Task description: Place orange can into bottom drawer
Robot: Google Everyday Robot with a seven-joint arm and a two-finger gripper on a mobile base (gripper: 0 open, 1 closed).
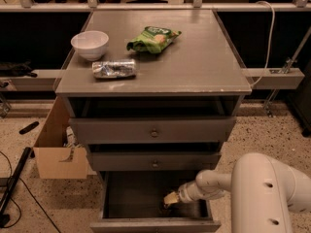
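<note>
Cardboard box [58, 154] sits on the floor left of the cabinet, top open, contents unclear. On the cabinet top: white bowl [90, 43], looks empty; crushed silver can [114, 68] on its side just in front of it; green snack bag [153, 39] further right. None of that is mine to move.

Two knobbed drawers [153, 130] show no contents. Bottom drawer [155, 224] stands pulled out so I can reach in; the interior is dark.

My gripper [170, 199] is low inside it, right of centre. I can't tell its state. I can't make out the orange can; my guess is it's at the gripper tip, near set-down.
</note>
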